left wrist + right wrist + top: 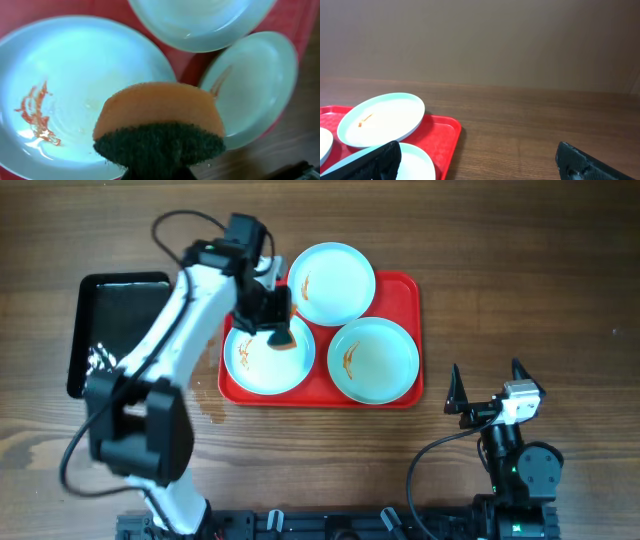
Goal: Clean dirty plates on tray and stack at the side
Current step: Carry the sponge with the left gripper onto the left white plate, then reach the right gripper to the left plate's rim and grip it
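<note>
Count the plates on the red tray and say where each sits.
3 plates: one at the tray's far edge, one near right, one near left beneath the sponge. None seems hidden.

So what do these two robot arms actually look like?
The left arm has white tubes with chunky black joints and a looping black cable. The right arm looks mostly black, with a pale block behind its claw of two pointed black fingers.
</note>
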{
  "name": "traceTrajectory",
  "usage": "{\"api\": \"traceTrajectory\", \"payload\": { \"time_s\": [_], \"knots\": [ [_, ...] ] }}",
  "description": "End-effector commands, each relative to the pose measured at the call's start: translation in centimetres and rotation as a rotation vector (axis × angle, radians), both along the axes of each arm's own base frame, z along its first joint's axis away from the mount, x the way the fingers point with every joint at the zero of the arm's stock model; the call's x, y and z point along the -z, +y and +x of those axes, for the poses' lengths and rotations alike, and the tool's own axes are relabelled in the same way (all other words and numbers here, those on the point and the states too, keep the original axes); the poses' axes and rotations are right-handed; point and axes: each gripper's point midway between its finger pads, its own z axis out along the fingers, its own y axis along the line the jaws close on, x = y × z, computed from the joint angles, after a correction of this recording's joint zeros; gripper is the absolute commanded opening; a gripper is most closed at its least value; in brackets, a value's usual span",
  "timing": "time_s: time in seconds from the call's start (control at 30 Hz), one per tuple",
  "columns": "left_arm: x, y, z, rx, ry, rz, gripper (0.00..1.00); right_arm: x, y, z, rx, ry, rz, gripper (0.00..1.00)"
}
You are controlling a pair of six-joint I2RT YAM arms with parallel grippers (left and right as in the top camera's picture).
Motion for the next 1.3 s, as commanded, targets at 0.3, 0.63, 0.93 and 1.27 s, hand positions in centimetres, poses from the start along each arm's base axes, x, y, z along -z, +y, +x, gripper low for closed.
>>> {"api": "traceTrajectory", "payload": {
  "time_s": [0.3, 0.63, 0.93, 1.27],
  "knots": [
    [6.1, 2.1, -1.5, -0.208, 0.185, 0.245, 0.04, -0.2, -0.4, 0.0, 0.02, -0.012, -0.018, 1.0],
    [6.1, 2.1, -1.4, -0.208, 0.18, 0.248, 0.04, -0.5, 0.4, -0.1, -0.028, -0.021, -0.008, 1.0],
    [6.1, 2.1, -1.0, -0.211, 0.165, 0.24, 0.04, -0.7, 9.8, -4.2, -0.596, 0.314, 0.81, 1.0],
    [6.1, 2.1, -1.0, -0.211, 0.166, 0.241, 0.04, -16.7, 9.5, -9.0, -0.841, -0.139, 0.856, 1.0]
  ]
}}
